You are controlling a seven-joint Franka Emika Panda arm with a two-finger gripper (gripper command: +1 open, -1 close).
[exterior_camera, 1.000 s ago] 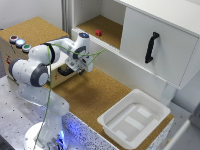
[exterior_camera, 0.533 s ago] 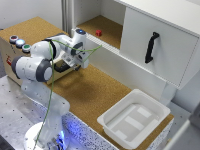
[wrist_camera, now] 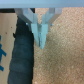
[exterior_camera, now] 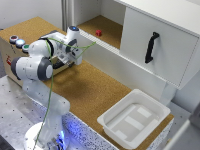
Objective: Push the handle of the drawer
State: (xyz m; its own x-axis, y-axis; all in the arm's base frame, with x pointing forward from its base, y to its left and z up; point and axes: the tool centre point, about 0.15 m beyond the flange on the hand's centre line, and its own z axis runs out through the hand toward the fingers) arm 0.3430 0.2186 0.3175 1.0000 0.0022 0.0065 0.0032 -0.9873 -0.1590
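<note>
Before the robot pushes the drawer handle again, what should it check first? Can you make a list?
1. Gripper closed for pushing: ok, the fingers sit pressed together in the wrist view.
2. Gripper next to the black handle: ok, the handle lies just beside the fingertips.
3. Gripper touching the handle: cannot tell.
4. Drawer fully shut: cannot tell, the arm hides its front in the exterior view.
5. Nothing held in the gripper: ok.
6. Green cable away from the drawer: cannot tell.

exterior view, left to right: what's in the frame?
Wooden box with coloured buttons → robot arm → red block → black cabinet handle; white tray lies lower in the picture, between block and handle.
</note>
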